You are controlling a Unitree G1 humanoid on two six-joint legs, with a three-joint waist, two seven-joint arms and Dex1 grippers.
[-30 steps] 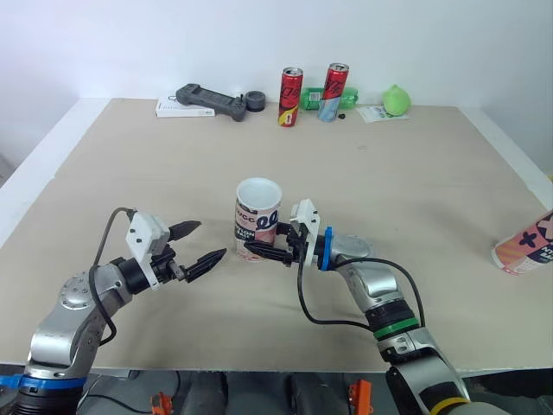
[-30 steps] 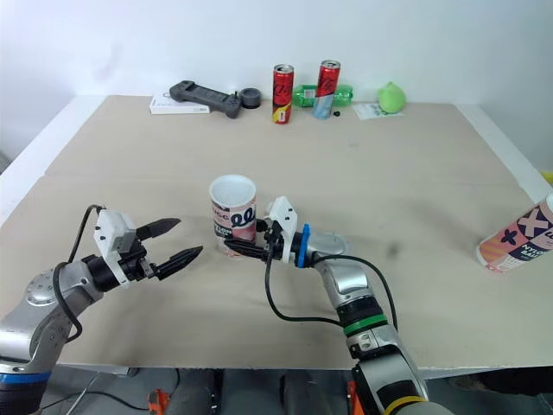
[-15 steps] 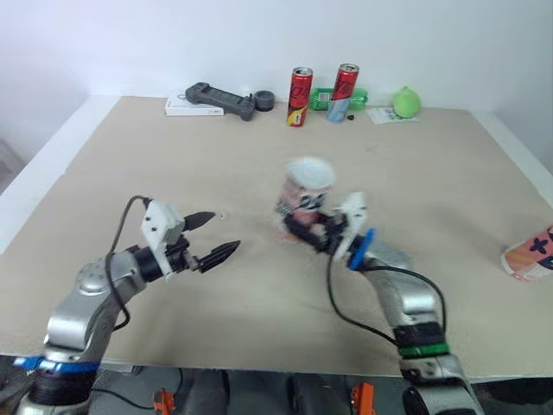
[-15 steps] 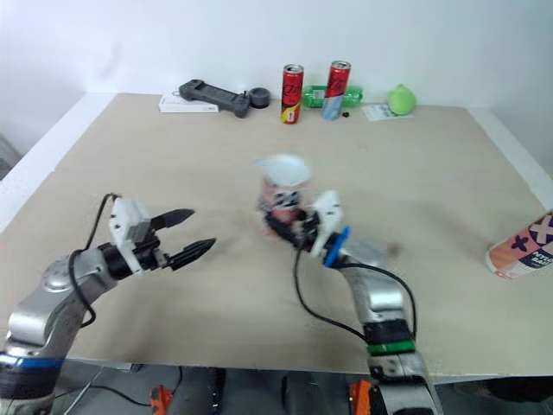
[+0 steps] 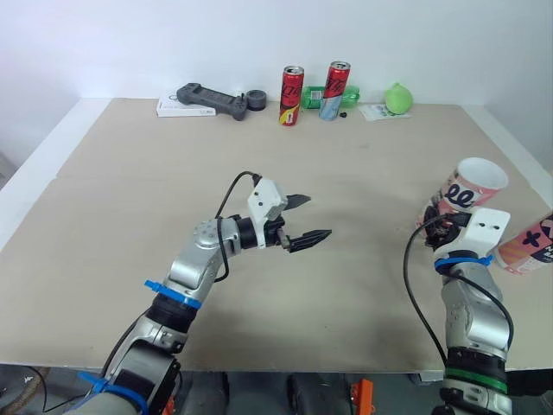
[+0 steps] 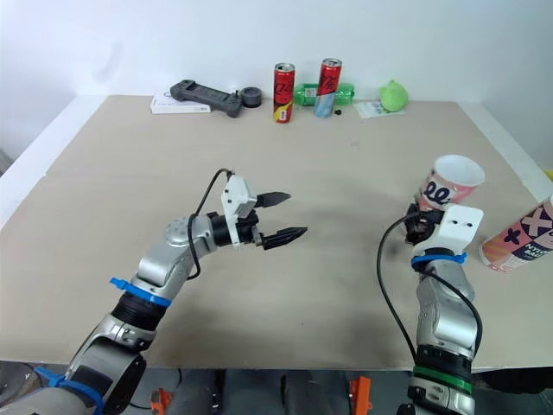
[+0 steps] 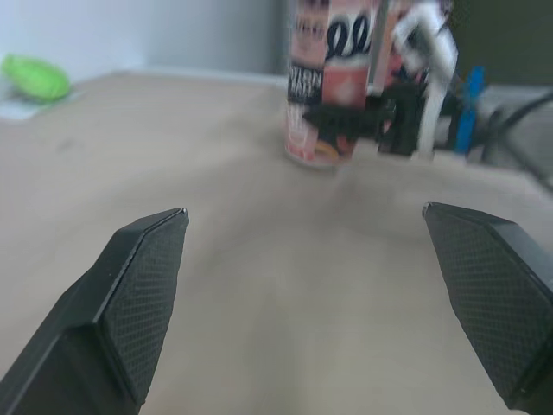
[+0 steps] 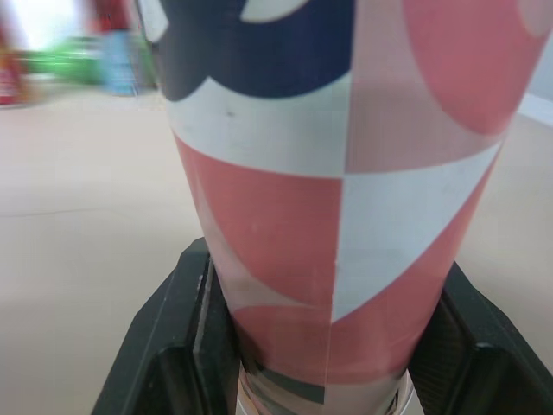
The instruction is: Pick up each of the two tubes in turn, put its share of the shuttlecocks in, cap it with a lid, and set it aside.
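Note:
A pink, white and navy tube (image 5: 465,186) with an open white mouth is upright at the table's right side. My right gripper (image 5: 437,220) is shut on its base, and in the right wrist view the black fingers (image 8: 168,337) clamp both sides of the tube (image 8: 346,173). Whether the base touches the table I cannot tell. A second tube (image 5: 530,246) of the same pattern stands upright at the right edge, just beyond the held one. My left gripper (image 5: 318,216) hovers open over the middle of the table, pointing toward the held tube (image 7: 333,78), with nothing between its fingers (image 7: 138,294).
Along the far edge stand two red cans (image 5: 291,85), a green bottle (image 5: 318,98) lying behind them, a green round object (image 5: 397,99) on a paper, a black controller (image 5: 210,100) on a white booklet, and a dark roll (image 5: 255,100). The table edge (image 5: 527,164) runs close to the right gripper.
My right gripper carried the tube from the table's middle out to the right side. My left gripper moved from the near left toward the centre, staying open.

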